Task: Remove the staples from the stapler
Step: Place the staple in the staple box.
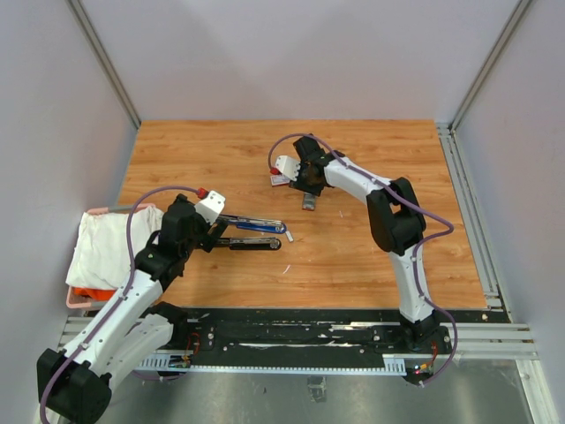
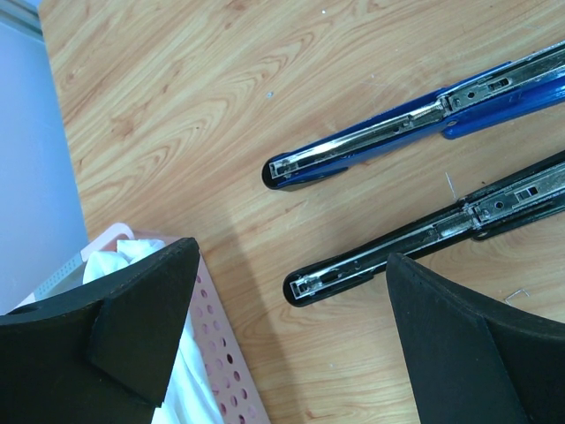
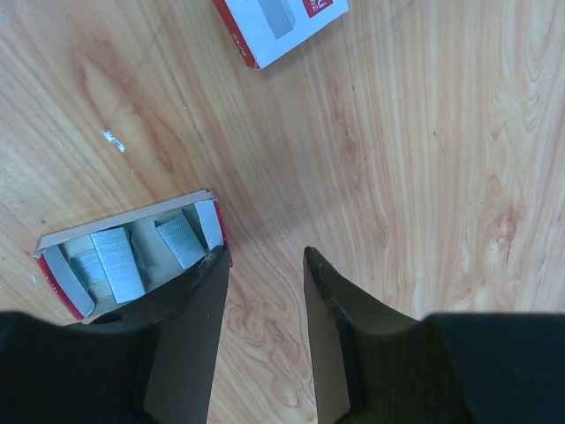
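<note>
The staples (image 3: 116,259) are lying as short silvery bars inside an open tray (image 3: 124,217) on the desk (image 3: 424,177), apart from the blue stapler (image 2: 371,137) and the black stapler (image 2: 388,243), which are lying side by side, both swung open with rails facing up; whether staples are sitting in those rails cannot be told. The right fingers (image 3: 190,353) are hovering just beside the tray, standing narrowly apart and holding nothing, with a red-and-white box (image 3: 282,26) lying farther off. The left fingers (image 2: 132,336) are standing wide and empty over the black stapler's front end, beside a pink basket (image 2: 225,362) holding a white cloth (image 2: 115,261).
</note>
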`<control>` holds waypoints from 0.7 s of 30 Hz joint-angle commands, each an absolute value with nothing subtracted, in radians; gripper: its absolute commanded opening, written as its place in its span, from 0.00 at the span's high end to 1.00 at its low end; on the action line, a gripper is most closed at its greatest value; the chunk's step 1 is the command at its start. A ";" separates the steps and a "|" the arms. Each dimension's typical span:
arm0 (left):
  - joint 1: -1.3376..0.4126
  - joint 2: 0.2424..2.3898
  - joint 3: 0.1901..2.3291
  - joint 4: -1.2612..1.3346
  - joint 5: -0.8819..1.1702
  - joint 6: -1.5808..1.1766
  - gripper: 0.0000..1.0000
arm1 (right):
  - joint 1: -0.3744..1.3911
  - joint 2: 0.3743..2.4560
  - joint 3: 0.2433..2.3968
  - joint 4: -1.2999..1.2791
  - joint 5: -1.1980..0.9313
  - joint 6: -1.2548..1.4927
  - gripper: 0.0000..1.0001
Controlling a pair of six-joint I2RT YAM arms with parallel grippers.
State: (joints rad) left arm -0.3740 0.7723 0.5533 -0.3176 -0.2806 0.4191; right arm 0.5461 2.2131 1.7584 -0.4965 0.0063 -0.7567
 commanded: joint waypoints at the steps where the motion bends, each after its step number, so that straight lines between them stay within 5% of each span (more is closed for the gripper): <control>1: -0.367 0.775 0.545 -0.288 -0.292 0.425 0.02 | 0.534 2.237 1.758 -0.479 0.040 -0.754 0.59; 21: -0.366 0.774 0.541 -0.284 -0.295 0.426 0.02 | 0.552 2.196 1.709 -0.512 -0.061 -0.819 0.57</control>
